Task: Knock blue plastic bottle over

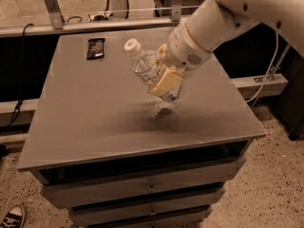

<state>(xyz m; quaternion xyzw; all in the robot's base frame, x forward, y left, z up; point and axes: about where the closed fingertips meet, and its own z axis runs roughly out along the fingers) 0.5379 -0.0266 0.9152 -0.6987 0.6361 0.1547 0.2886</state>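
The blue plastic bottle (pixel 144 63), clear with a white cap (pixel 132 45), leans steeply with its cap toward the upper left and its base near the tabletop at the middle of the table. My gripper (pixel 164 82), with tan fingers (pixel 166 80) on a white arm, is shut around the bottle's lower body. One finger lies across the front of the bottle and hides its label. The arm reaches in from the upper right.
The grey table (pixel 90 122) has drawers under its front edge. A flat black packet (pixel 95 48) lies at the back left of the top. A metal rail and cables run behind the table. A shoe (pixel 12 217) is on the floor at bottom left.
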